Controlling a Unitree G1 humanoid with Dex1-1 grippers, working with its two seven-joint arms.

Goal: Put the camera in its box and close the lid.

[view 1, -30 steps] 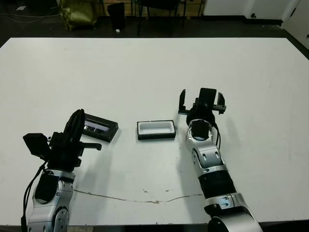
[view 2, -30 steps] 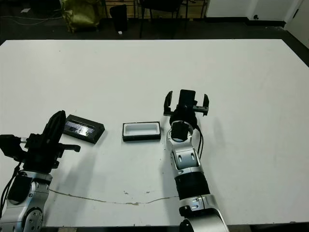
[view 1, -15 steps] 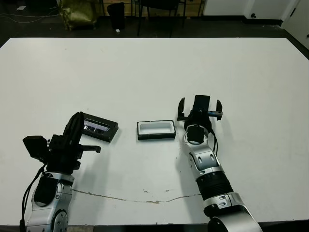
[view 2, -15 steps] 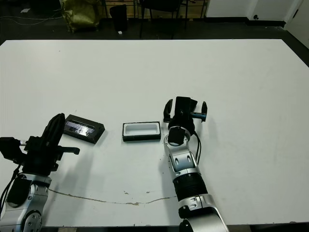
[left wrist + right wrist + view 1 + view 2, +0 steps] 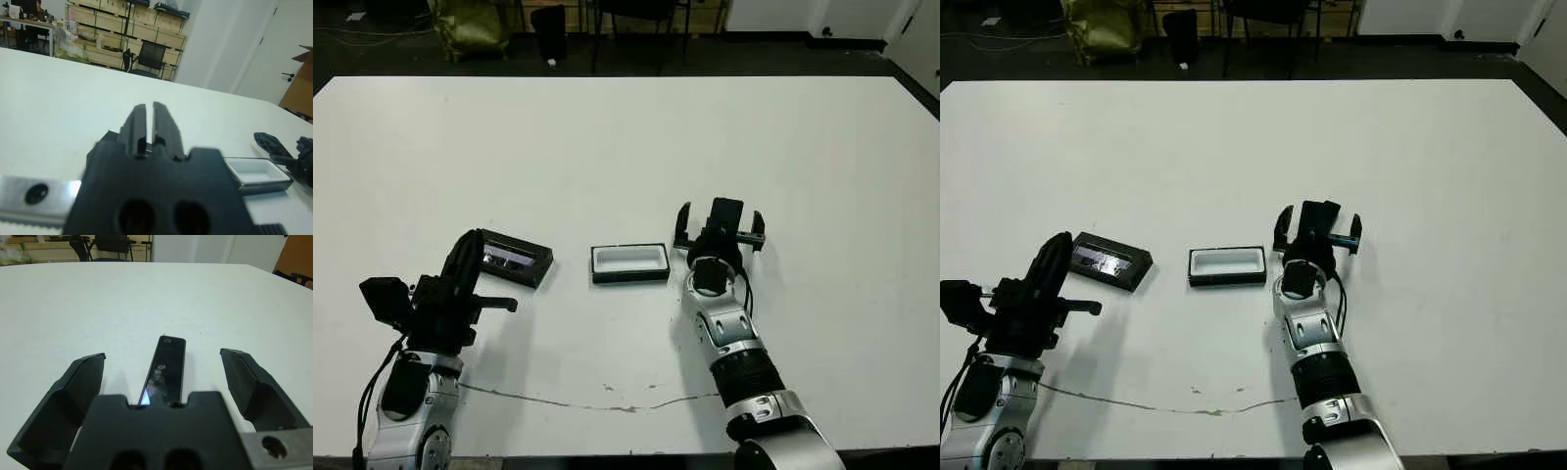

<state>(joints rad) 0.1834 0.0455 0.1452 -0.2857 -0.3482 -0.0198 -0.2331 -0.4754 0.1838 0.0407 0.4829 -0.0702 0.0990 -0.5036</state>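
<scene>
The camera (image 5: 165,366), a slim black bar, lies flat on the table between the two fingers of my right gripper (image 5: 164,355), which is open and apart from it on both sides. From the head views the right gripper (image 5: 720,223) covers the camera, just right of the box (image 5: 628,262). The box is a small black tray with a white lining, and nothing is in it. The lid (image 5: 515,258) is flat and black with a glossy strip, and lies left of the box. My left gripper (image 5: 470,247) is shut and empty, near the lid's left end.
The white table (image 5: 607,147) stretches far beyond the objects. A thin dark crack line (image 5: 607,403) runs along its near edge. Chairs and crates (image 5: 146,34) stand on the floor past the far edge.
My right gripper has come lower over the camera, still open. The left arm, the box and the lid have stayed put.
</scene>
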